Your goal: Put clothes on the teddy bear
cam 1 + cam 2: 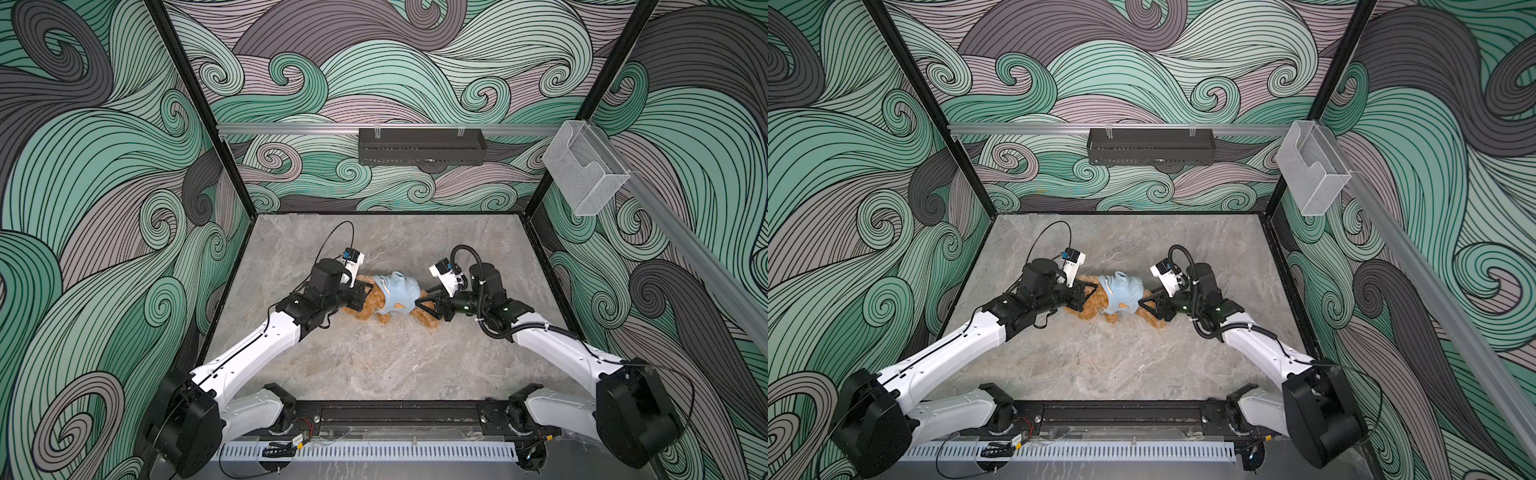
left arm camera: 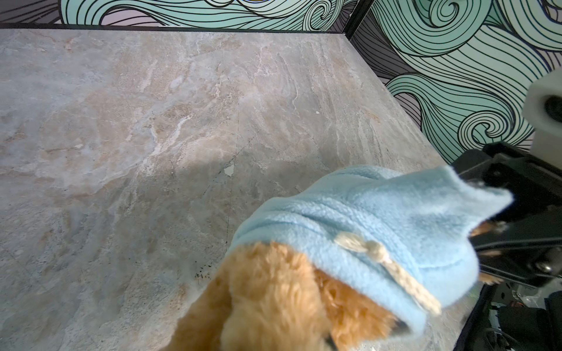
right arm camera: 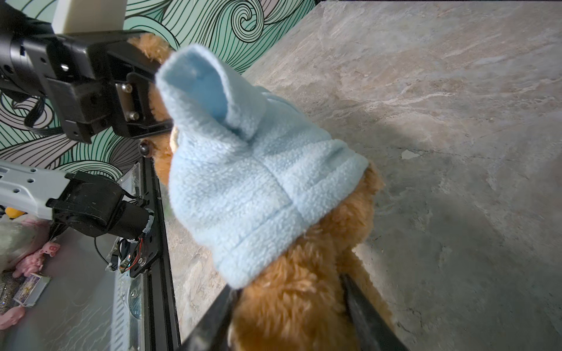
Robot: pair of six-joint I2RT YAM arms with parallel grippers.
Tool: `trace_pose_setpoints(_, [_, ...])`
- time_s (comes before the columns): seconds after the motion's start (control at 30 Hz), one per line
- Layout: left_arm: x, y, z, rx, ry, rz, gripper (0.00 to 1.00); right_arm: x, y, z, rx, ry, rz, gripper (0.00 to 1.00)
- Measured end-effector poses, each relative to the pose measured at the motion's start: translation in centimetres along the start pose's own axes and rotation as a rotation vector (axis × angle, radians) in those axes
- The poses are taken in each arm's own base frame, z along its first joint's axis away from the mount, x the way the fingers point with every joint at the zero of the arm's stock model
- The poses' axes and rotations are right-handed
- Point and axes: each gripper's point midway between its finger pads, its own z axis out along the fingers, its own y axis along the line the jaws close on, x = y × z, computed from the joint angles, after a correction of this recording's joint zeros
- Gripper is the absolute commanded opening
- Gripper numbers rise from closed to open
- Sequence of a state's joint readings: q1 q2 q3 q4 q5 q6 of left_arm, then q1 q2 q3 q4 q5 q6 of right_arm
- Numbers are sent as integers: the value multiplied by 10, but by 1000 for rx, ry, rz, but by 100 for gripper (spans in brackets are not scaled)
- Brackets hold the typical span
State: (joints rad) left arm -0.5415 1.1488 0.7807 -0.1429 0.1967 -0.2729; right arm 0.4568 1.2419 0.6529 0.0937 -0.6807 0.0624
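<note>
The bear (image 1: 372,312), with curly golden-brown fur, is held up above the middle of the table (image 1: 374,365). A light blue shirt (image 1: 395,293) covers its torso, one sleeve (image 3: 200,79) sticking up. The left gripper (image 3: 161,94) reaches in high from the left and pinches the head. The right gripper (image 3: 287,284) comes in high from the opposite side. Its jaws sit either side of the rump with fur touching both, but I cannot tell whether they grip.

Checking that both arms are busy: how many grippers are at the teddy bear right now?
2. The left gripper is closed on the teddy bear at its head end. The right gripper has its fingers on either side of the furry lower body, below the blue shirt.
</note>
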Motion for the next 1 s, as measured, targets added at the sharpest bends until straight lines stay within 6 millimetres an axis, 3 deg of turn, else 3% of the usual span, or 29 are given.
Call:
trace_pose_setpoints(0.43, [5, -1, 6, 23, 23, -16, 0, -9, 7, 12, -80, -52, -38, 42])
trace_pose_setpoints(0.67, [4, 2, 6, 6, 20, -17, 0, -6, -2, 4, 13, -40, -61, 31])
trace_pose_setpoints(0.87, [11, 4, 7, 0, 32, -18, 0, 1, -8, -1, 70, -10, -51, 43])
trace_pose_setpoints(1.0, [11, 5, 6, -7, 31, -15, 0, -3, -4, -11, 91, -22, -67, 57])
